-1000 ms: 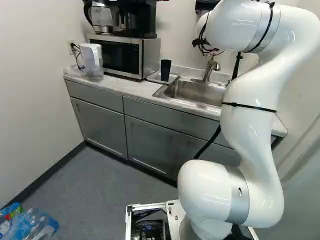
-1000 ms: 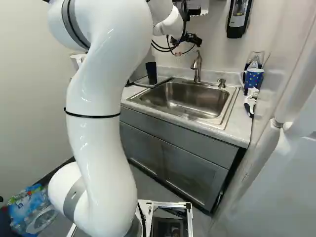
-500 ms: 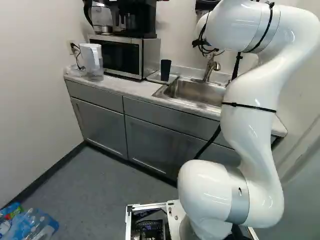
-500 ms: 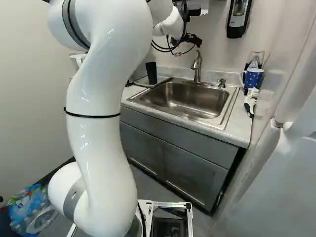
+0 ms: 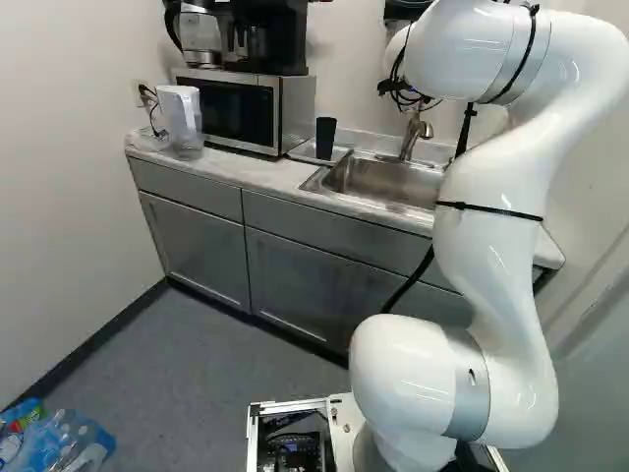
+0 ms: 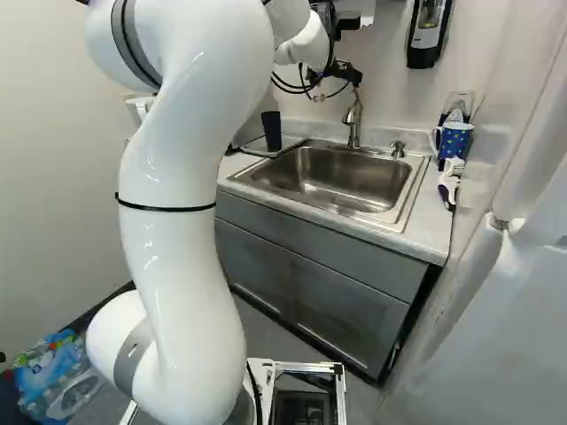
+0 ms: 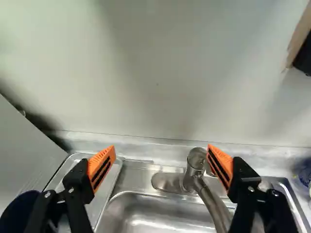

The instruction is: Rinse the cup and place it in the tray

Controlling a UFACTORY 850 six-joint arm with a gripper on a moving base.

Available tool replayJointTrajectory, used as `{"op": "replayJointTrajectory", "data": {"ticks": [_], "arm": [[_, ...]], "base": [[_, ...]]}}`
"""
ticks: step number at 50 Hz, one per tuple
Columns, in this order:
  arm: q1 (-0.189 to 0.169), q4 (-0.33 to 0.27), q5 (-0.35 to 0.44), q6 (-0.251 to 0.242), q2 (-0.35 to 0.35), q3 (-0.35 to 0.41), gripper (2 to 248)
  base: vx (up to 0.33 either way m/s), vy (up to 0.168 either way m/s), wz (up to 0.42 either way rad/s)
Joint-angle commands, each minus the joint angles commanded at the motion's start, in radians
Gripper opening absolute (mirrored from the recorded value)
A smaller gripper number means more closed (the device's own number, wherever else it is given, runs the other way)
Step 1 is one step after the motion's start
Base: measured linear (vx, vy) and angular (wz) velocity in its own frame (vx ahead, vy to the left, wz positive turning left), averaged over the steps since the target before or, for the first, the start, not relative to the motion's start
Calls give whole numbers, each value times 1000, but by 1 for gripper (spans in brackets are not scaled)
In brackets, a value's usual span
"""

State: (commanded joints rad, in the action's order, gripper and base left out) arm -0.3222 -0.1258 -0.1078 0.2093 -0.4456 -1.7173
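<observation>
My gripper [image 6: 343, 73] is up near the wall, just above the faucet [image 6: 353, 119] in the right base view. The wrist view has the gripper [image 7: 160, 147] open and empty, its orange-padded fingers wide apart; the faucet [image 7: 196, 170] shows between them, closer to one finger. The black cup [image 6: 272, 130] stands upright on the metal tray [image 5: 339, 152] beside the sink [image 6: 328, 181]. Partly hidden behind the other finger's linkage, the cup [image 7: 18, 213] is a dark round shape, with the tray [image 7: 108, 187] alongside.
A microwave [image 5: 236, 108] stands against the tray's far side, with a white pitcher [image 5: 181, 118] beyond it. Past the sink's other end are a blue mug [image 6: 454, 139] and brushes [image 6: 449, 181]. A soap dispenser [image 6: 429, 34] hangs on the wall; bottles [image 5: 64, 442] lie on the floor.
</observation>
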Motion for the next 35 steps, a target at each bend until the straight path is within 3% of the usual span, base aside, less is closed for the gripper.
{"op": "replayJointTrajectory", "data": {"ticks": [35], "arm": [[0,0,-40,0,0,0,247]], "base": [[0,0,0]]}}
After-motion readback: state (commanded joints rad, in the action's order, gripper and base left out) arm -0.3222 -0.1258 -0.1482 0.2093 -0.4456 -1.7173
